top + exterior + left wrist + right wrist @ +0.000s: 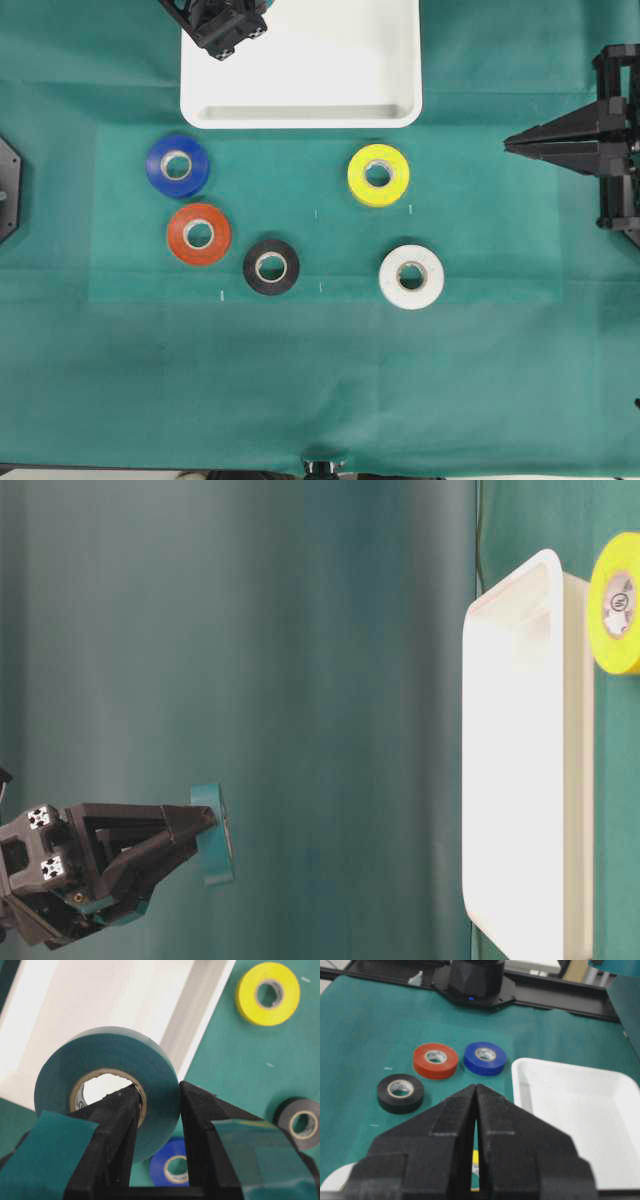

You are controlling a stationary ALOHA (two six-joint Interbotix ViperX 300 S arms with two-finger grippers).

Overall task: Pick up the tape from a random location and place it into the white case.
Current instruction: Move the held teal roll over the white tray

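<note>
Carrying the tape (107,1072) pinched in left gripper (157,1097) above the white case's (300,112) left corner; next, lowering and releasing.

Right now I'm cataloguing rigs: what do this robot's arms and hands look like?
Both are matte black. The left hand has angular fingers patched with teal tape and a housing bearing small white square markers. The right hand has wedge-shaped fingers tapering to a point.

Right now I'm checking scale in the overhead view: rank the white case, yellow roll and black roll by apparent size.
1. White case, largest by far.
2. Yellow roll.
3. Black roll, slightly smaller than the yellow.
</note>
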